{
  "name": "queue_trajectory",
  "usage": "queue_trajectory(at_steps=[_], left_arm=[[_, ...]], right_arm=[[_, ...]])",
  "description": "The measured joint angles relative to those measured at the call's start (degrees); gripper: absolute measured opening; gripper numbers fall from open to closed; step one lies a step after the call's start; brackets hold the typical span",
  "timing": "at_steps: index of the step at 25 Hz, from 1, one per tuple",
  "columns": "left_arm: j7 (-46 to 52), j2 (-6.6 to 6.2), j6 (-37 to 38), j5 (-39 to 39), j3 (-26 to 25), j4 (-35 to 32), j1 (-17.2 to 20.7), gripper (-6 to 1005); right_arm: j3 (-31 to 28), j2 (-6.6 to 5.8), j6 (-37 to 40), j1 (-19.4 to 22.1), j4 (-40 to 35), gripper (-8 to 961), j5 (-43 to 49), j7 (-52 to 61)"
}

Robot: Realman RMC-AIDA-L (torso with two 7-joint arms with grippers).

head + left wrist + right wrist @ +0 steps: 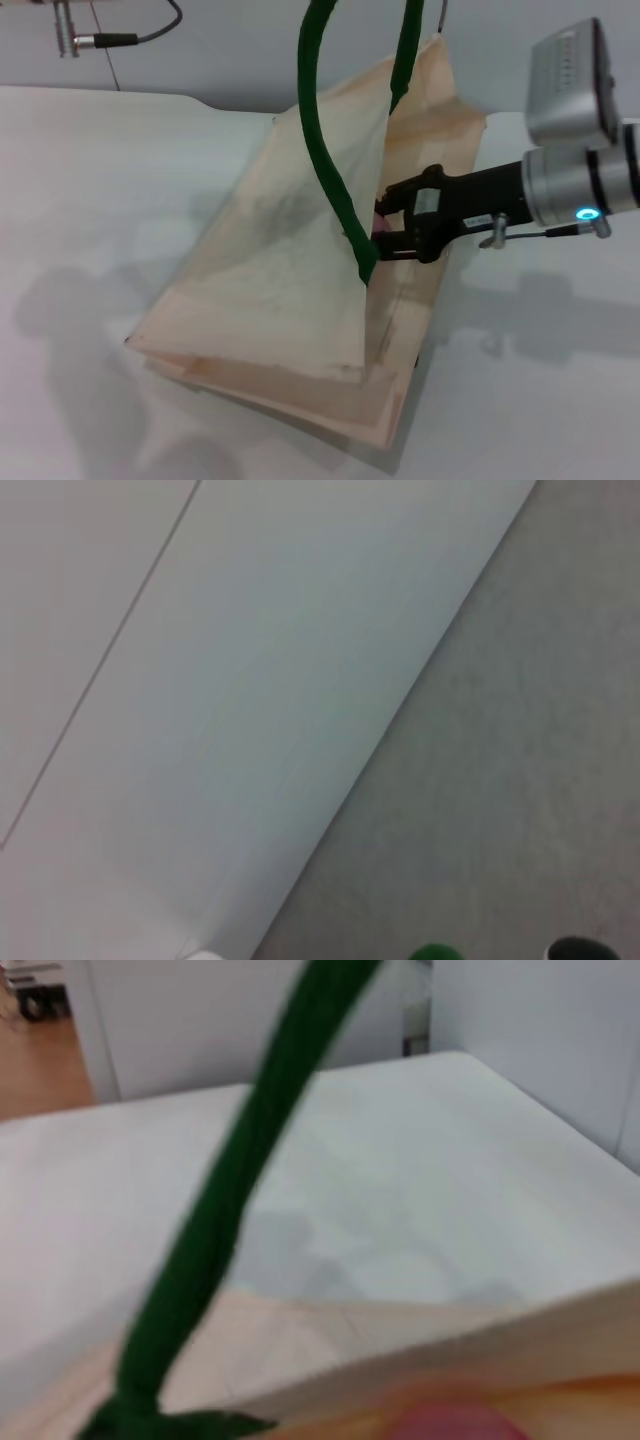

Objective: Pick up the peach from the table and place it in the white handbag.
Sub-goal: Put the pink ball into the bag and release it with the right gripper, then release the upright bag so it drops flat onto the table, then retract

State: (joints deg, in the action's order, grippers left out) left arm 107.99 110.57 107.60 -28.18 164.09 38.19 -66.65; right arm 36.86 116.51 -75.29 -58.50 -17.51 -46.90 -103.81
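The white handbag [290, 270] stands tilted on the table [90, 180]. Its dark green handles [322, 150] run up out of the top of the head view. My right gripper [385, 226] reaches in from the right at the bag's open mouth, between the two fabric walls. It is shut on the peach [380, 226], of which only a pink sliver shows between the black fingers [402, 190]. In the right wrist view the peach [452, 1426] is a pink patch at the edge, next to the bag's rim [420, 1360] and a green handle [215, 1210]. My left gripper is out of view.
The left wrist view shows mostly a white panel and a grey surface, with a bit of green handle [433, 952]. A cable and connector [100, 40] on my left arm show at the top left of the head view. The table's rounded back edge [190, 98] runs behind the bag.
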Motion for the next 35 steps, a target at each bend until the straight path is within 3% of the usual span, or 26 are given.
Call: queue_trajectory(at_steps=[4,14,20,24,29,35], left_arm=[[0.0,0.00,-0.1,-0.7,0.0,-0.1,0.3,113],[0.0,-0.07,-0.4,-3.2,0.0,-0.1,2.3,113],[-0.1,-0.15,-0.6,-3.4,0.0,-0.1,2.8,113],[-0.1,-0.18,-1.8,-3.4,0.0,-0.1,3.4,113],[0.1,-0.18,-2.3,-4.7,0.0,-0.1,4.1,113],[0.8,-0.29,-3.5,-6.4,0.0,-1.0,5.4,125]], right_arm=[[0.3,0.05,3.1,-0.8,1.4,431,0.0,0.0],[0.3,-0.11,1.8,-0.6,1.3,427,-0.5,0.4],[0.0,-0.22,0.4,-0.5,1.0,563,-0.5,0.5],[-0.2,-0.39,-1.5,-0.2,0.3,801,-0.6,0.8],[-0.2,-0.42,-3.7,1.4,-3.1,905,-0.6,2.3],[-0.3,-0.49,-4.2,2.8,-5.2,905,-0.7,3.1]])
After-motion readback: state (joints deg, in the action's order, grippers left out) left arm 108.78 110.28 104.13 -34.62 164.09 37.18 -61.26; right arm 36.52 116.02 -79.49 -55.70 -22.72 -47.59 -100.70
